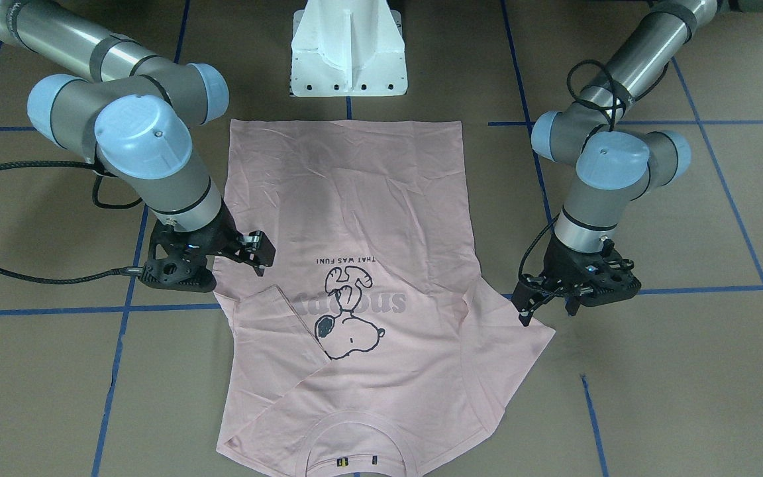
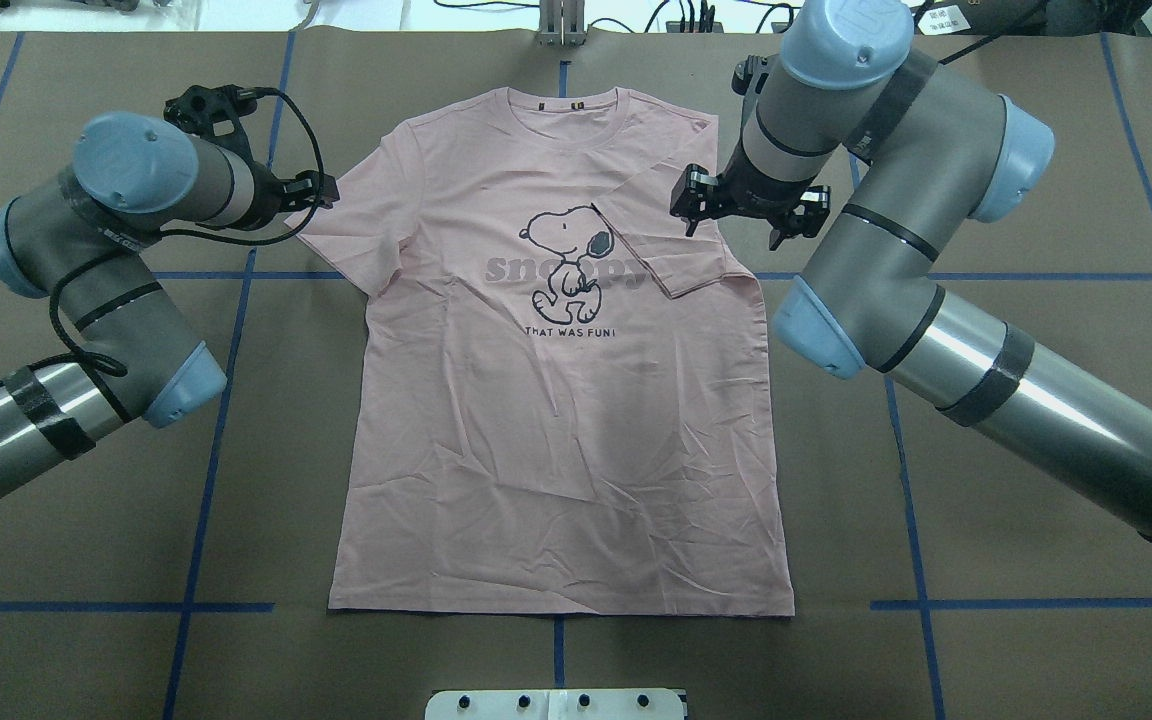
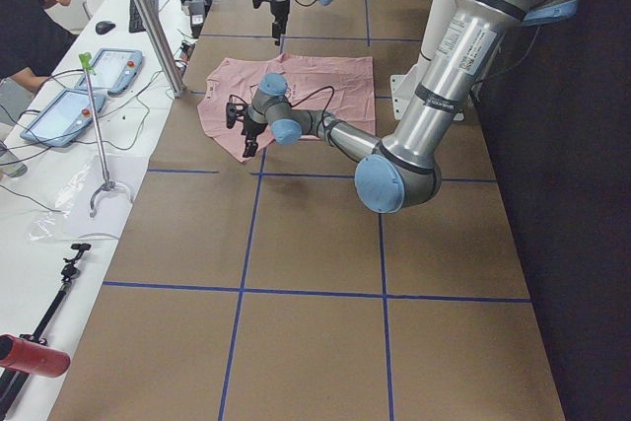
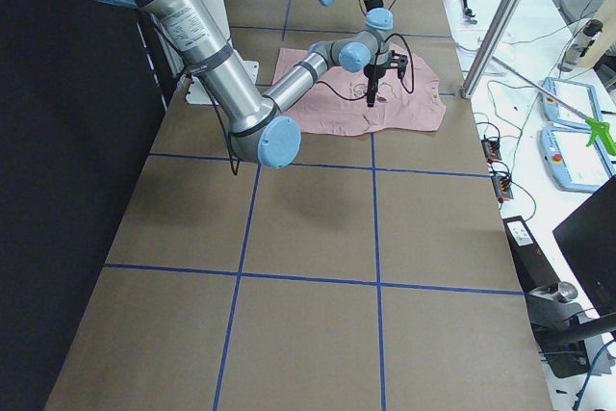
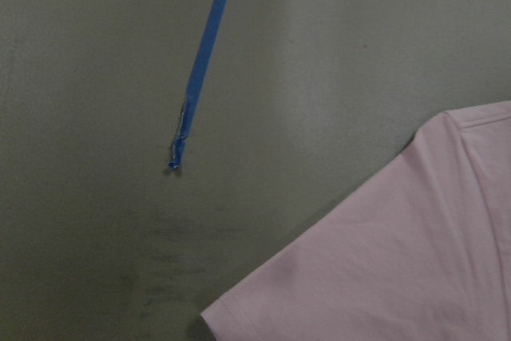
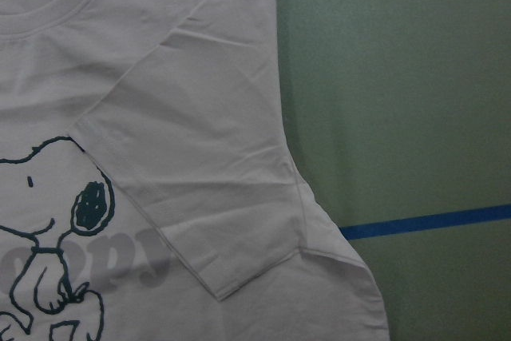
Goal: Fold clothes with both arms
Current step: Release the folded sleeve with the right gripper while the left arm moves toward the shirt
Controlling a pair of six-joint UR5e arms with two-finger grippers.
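Observation:
The pale pink T-shirt (image 2: 556, 420) lies flat and print up on the brown table, its collar on the side away from the robot's base. One sleeve (image 2: 656, 250) is folded inward over the chest, up to the Snoopy print (image 6: 48, 221); the other sleeve (image 2: 346, 235) lies spread out. My right gripper (image 2: 731, 225) hovers open over the shirt's edge beside the folded sleeve, holding nothing. My left gripper (image 1: 547, 315) is open at the tip of the spread sleeve (image 5: 415, 261), with nothing between its fingers. Neither wrist view shows fingers.
The white pedestal base (image 1: 348, 53) stands at the shirt's hem side. Blue tape lines (image 2: 236, 330) cross the brown table cover. In the exterior left view a side table holds tablets (image 3: 59, 110) and cables, with a person (image 3: 25, 22) behind it.

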